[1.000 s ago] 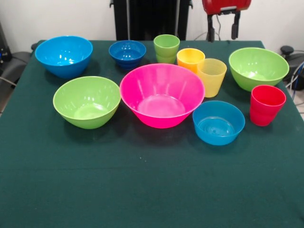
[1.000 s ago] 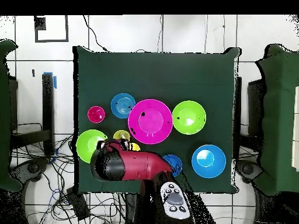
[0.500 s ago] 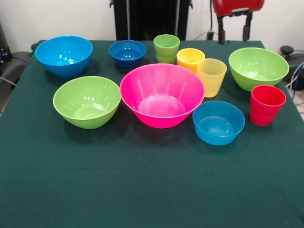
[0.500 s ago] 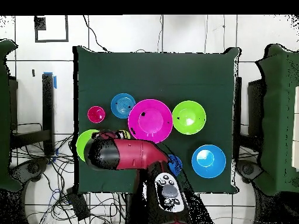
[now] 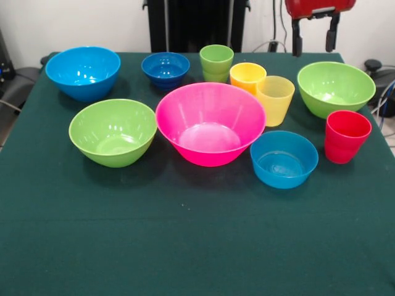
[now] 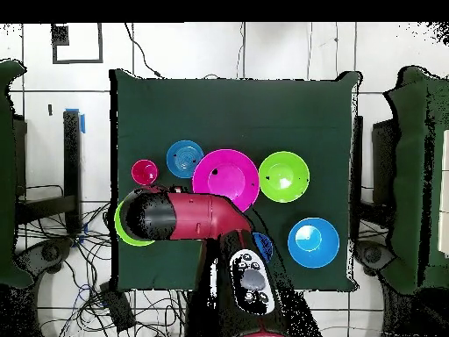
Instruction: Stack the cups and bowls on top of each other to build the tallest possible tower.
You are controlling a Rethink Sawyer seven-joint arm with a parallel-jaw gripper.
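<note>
The front view looks across the green table (image 5: 185, 246) from its near edge, fairly close and angled down, so the cloth fills most of the frame. The overhead view looks straight down from high up, taking in the whole table (image 6: 237, 114) and surrounding floor. Both share the pink bowl (image 5: 210, 123) (image 6: 225, 181).

Dark green tablecloth (image 5: 185, 246) covers table. Black panel (image 5: 197, 24) upright behind cloth's far edge, white wall either side. Loose cables (image 6: 61, 254) on tiled floor beside cloth. Blue tape strip (image 6: 81, 121) off cloth's edge.
</note>
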